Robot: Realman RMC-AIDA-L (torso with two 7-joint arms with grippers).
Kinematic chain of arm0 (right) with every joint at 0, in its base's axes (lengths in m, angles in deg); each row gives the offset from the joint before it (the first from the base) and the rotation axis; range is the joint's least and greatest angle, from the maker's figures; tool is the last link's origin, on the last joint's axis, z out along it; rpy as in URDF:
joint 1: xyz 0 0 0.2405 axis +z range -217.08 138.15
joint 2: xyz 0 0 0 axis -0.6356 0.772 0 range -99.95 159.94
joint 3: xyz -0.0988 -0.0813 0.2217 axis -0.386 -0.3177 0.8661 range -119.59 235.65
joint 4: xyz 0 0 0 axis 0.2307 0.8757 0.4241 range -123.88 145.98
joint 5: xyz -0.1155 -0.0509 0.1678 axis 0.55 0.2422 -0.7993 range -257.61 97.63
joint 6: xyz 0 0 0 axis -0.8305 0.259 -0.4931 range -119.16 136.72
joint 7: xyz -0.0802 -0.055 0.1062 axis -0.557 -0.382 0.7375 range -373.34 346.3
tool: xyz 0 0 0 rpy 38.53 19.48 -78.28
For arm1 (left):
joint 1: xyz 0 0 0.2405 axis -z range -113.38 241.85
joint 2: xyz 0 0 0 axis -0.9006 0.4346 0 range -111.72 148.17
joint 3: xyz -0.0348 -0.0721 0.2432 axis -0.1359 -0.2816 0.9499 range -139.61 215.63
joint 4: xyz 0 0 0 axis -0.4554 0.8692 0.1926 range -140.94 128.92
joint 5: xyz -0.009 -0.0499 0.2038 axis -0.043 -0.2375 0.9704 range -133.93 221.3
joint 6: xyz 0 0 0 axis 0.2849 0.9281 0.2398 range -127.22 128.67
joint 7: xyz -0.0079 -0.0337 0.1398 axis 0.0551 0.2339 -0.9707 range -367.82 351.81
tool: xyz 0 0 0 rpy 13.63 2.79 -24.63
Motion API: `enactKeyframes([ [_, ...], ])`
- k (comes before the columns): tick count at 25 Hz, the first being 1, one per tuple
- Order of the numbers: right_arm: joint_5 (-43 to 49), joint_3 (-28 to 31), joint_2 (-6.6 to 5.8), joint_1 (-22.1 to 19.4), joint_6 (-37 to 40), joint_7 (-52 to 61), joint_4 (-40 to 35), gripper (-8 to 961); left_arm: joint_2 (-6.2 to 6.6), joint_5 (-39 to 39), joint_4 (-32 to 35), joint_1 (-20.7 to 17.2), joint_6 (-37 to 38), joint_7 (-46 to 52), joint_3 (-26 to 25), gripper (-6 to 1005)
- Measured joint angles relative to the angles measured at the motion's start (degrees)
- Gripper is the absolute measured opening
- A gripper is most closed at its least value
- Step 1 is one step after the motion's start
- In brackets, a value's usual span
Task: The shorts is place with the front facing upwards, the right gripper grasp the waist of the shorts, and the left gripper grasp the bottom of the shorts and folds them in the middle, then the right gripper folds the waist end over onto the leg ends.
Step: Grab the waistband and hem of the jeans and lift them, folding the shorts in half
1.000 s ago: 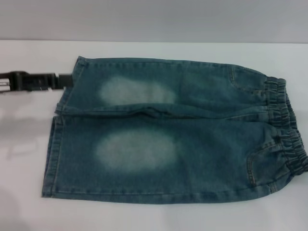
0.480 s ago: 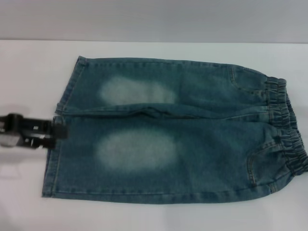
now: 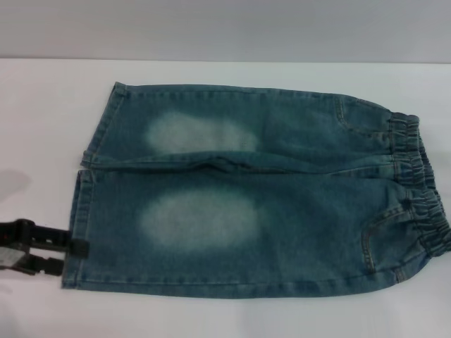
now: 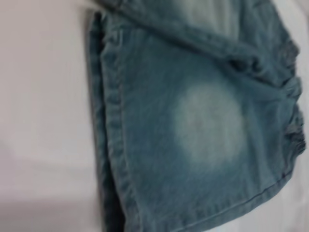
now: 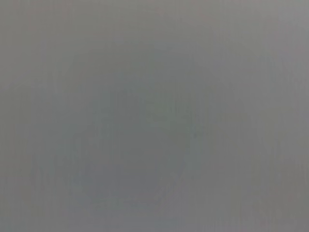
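Observation:
The blue-green denim shorts [image 3: 282, 211] lie flat and front up on the white table [image 3: 42, 105]. Their gathered waist [image 3: 419, 190] is at the right. The bottom of the shorts [image 3: 76, 218], the two straight leg hems, is at the left with a slit between the legs. My left gripper [image 3: 74, 255] is at the near leg's hem by the near left corner, open, with one finger tip over the hem edge. The left wrist view shows that hem [image 4: 104, 125] and a pale patch [image 4: 210, 125] close up. The right gripper is out of view.
White table surface [image 3: 225, 317] surrounds the shorts on all sides, and a grey wall [image 3: 225, 28] rises behind the table's far edge. The right wrist view shows only a plain grey surface [image 5: 154, 116].
My left gripper has moved from the far leg's hem, along the leg ends, toward me to the near leg's hem. The shorts have not shifted.

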Motion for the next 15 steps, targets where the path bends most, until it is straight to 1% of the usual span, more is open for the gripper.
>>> enactKeyframes([
  [1,0.0,0.0,0.0,0.0,0.0,0.0,0.0,753,0.0,0.0,0.0,0.0,0.0,0.0,0.0,862],
  [2,0.1,0.0,0.0,0.0,0.0,0.0,0.0,753,-0.24,0.6,0.0,0.1,-0.2,0.1,0.0,862],
  [3,0.1,0.0,0.0,0.0,0.0,0.0,0.0,753,-0.92,2.9,0.1,0.5,-1.4,0.3,0.1,862],
  [5,0.2,-0.1,0.0,0.0,0.0,0.0,0.0,753,-1.19,3.7,0.1,0.7,-1.9,0.4,0.1,862],
  [7,0.2,-0.1,0.0,0.0,0.0,0.0,0.0,753,-1.19,3.7,0.1,0.7,-1.9,0.4,0.1,862],
  [9,0.2,-0.2,0.0,0.0,0.0,0.0,0.0,753,-1.47,4.5,0.1,0.8,-2.6,0.5,0.6,862],
  [15,0.3,-0.2,0.05,-0.3,0.1,0.0,0.0,753,-1.44,4.6,0.2,0.6,-3.7,0.6,0.8,862],
])
